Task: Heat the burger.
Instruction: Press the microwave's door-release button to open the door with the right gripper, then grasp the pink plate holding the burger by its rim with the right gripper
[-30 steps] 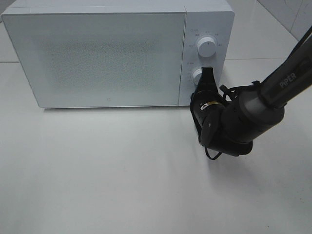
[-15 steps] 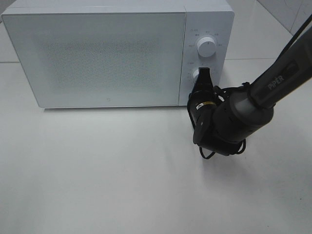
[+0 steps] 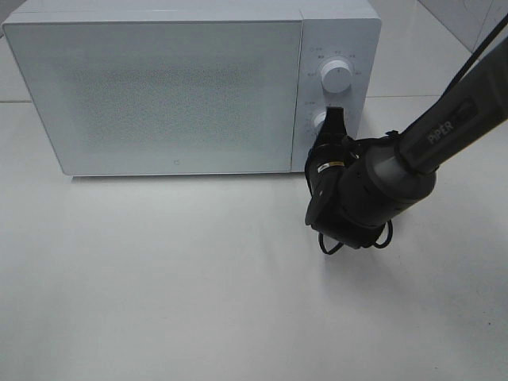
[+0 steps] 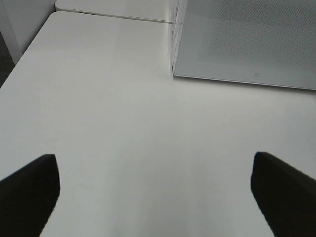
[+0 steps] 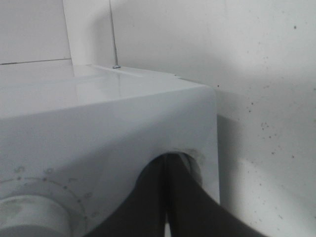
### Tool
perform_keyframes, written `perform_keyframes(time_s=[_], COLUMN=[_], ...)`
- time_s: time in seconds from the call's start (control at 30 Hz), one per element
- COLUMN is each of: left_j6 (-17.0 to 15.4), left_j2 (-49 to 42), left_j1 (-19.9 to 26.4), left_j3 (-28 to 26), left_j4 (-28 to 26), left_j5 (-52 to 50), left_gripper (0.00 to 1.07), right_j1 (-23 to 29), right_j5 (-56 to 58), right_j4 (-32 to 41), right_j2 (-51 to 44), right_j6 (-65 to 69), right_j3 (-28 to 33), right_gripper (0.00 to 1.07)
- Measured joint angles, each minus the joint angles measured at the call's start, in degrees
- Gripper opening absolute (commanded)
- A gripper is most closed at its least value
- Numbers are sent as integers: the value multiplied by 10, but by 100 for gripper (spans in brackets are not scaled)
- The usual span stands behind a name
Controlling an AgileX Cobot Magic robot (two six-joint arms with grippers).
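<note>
The burger is out of view. The white microwave [image 3: 175, 87] stands at the back of the table with its door closed. My right gripper [image 3: 334, 119] is shut, its black fingers pressed together, and their tips rest against the lower knob [image 3: 320, 121] on the control panel. The right wrist view has the same closed fingers [image 5: 165, 197] in front of that lower knob [image 5: 193, 162], with the upper knob [image 5: 29, 217] off to one side. My left gripper [image 4: 155, 190] is open over bare table, with nothing between its fingertips [image 4: 29, 187]. It does not appear in the exterior view.
The upper knob [image 3: 336, 77] sits above the lower one on the microwave panel. The white table [image 3: 159, 278] spreads out in front of the microwave. In the left wrist view, the microwave door [image 4: 247, 39] and the table's far edge [image 4: 29, 44] show.
The right arm's wrist and forearm have swung slightly left, while the shut fingertips have stayed at the lower knob. The microwave door has stayed closed.
</note>
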Motion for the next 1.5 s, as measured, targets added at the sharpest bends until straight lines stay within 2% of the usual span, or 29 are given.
perform_keyframes(time_s=[0.2,0.83,1.27,1.5], left_j6=[0,0,0,0], left_j2=[0,0,0,0], left_j1=[0,0,0,0], left_j3=[0,0,0,0], left_j4=[0,0,0,0], left_j5=[0,0,0,0], left_gripper=[98,98,98,98], right_j1=[6,10,-13,-14], right_j5=[23,32,78,134], right_j4=[46,64,-46,-89], right_j2=[7,7,-54,-132], right_j6=[-10,-37,-50,-143], right_j3=[-30,-37,34,91], right_gripper=[0,0,0,0])
